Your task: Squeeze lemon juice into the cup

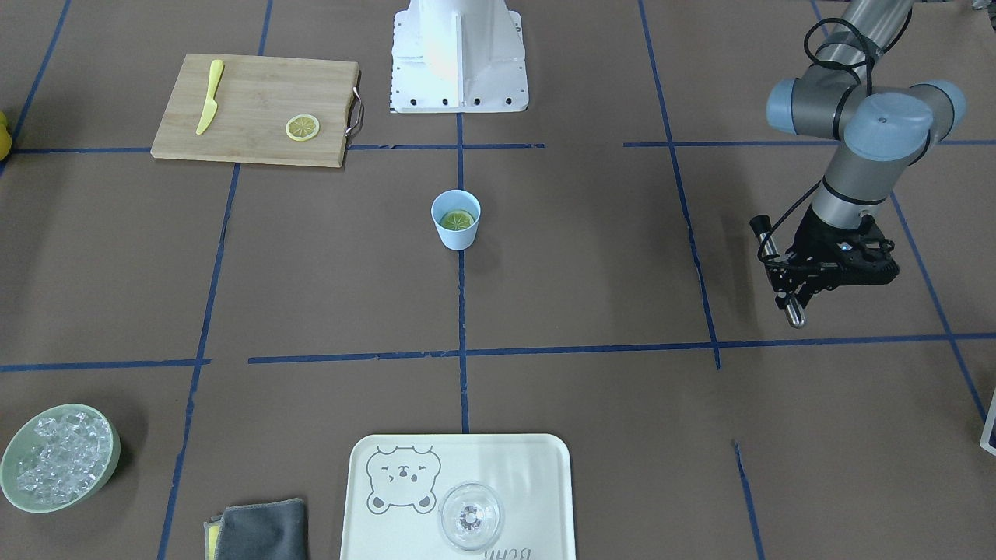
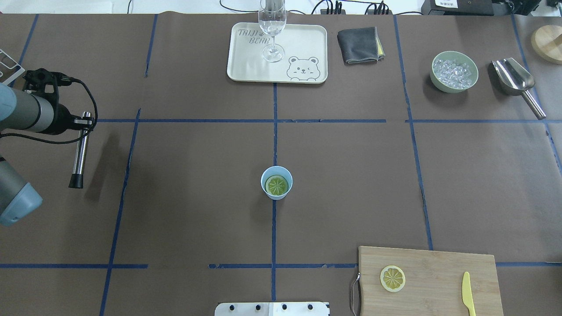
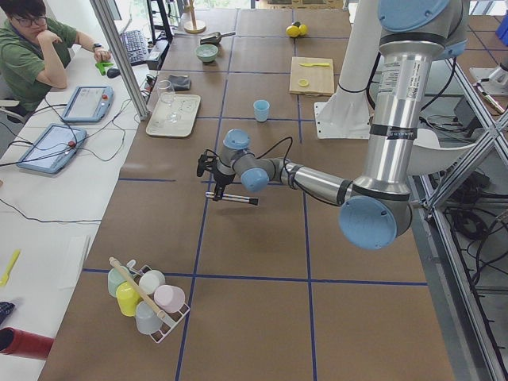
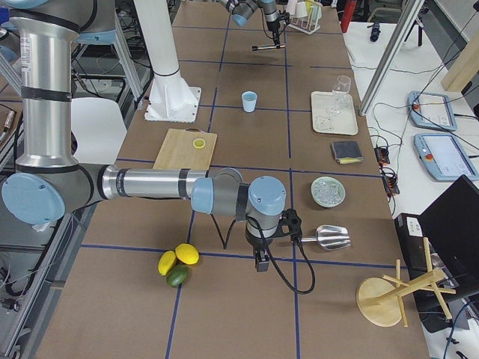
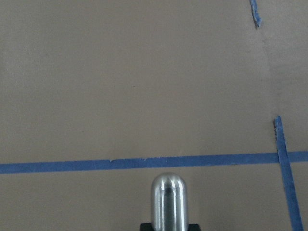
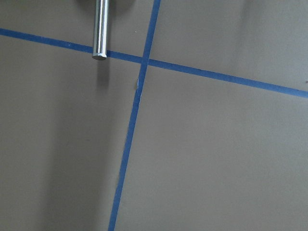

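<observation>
With your left gripper [image 2: 82,125] clamped on the steel rod [image 2: 79,153] and the lemon [image 1: 457,220] lying flat in the cup [image 1: 457,237] well off to its right (whether your right gripper [image 4: 260,263], near the scoop [image 4: 329,237], was open I could not tell), an off-centre press would likely have tipped that light cup.

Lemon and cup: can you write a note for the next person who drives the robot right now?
Left pincer: shut on a metal rod, above the table, far from the cup.
Right pincer: near the metal scoop's handle; open or shut cannot be told.
Things: one lemon slice lies inside the cup, mid-table; a second slice sits on the cutting board.
Done: lemon is in the cup.
Left: probably only a check.
</observation>
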{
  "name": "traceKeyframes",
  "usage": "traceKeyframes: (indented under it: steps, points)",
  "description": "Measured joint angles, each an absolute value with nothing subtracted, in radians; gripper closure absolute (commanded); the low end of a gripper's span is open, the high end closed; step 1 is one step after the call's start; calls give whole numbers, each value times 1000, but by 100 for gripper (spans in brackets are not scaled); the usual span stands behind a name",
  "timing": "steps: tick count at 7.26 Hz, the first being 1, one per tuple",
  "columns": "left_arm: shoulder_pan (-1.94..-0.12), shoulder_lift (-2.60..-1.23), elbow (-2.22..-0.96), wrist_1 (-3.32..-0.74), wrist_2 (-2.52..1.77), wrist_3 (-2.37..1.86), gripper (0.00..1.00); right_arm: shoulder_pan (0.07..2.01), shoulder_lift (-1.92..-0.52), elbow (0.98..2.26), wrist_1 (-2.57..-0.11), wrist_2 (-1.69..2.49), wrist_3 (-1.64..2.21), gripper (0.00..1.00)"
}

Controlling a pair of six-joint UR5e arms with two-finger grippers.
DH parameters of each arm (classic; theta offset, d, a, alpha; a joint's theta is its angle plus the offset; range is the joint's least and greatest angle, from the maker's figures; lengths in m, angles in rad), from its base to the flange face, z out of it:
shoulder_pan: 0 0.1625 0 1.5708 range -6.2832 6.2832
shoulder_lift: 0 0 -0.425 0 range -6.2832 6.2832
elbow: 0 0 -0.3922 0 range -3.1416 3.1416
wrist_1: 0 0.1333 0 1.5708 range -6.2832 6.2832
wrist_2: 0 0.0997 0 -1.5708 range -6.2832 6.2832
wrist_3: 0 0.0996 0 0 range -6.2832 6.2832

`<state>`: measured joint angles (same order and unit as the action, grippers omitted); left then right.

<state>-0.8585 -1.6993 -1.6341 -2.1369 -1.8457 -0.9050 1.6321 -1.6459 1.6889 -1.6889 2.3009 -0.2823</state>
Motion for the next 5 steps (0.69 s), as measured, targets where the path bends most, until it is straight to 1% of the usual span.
traceKeyframes:
  steps: [2, 3, 5]
  points:
    - [-803, -1703, -1627, -2132, -1841, -900, 100, 1632, -1646, 1688, -1689, 2301, -282, 0]
    - [-787, -1702, -1625, -2132, -1841, -899, 1, 1632, -1646, 1688, -1689, 2301, -282, 0]
    - [-778, -1699, -1624, -2133, -1840, -894, 0, 1632, -1645, 1687, -1689, 2301, -282, 0]
